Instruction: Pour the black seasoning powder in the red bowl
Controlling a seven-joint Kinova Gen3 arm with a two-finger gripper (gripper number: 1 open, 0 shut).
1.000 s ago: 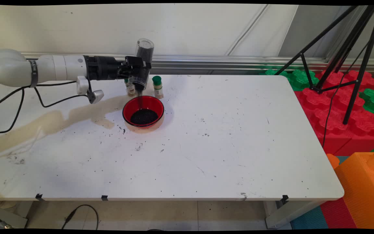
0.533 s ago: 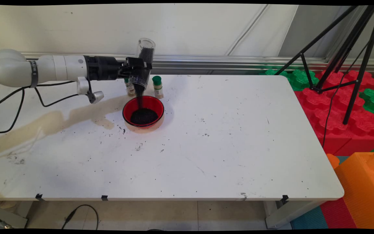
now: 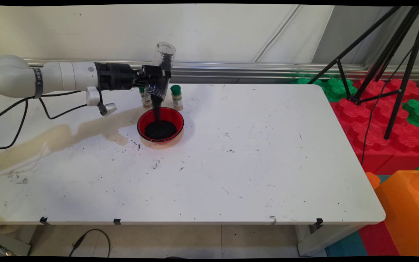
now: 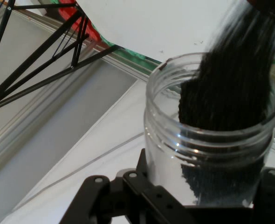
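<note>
The black two-finger hand [image 3: 157,78] is clamped on one clear, threaded-mouth plastic jar [image 3: 161,69], tipped mouth-down above one round red bowl [image 3: 160,124] on the white desk [image 3: 231,153]. One stream of dark fine grains [image 3: 156,111] runs from the jar's mouth onto the dark heap in the bowl. Two small green-capped spice bottles [image 3: 176,96] stand just behind the bowl, one partly hidden by the jar.

A robot lab or test room — a stained white table [image 3: 231,174] against a bare wall, a black tripod [image 3: 387,65] beside it, and big red, green and orange foam blocks [image 3: 384,123] on the floor.
</note>
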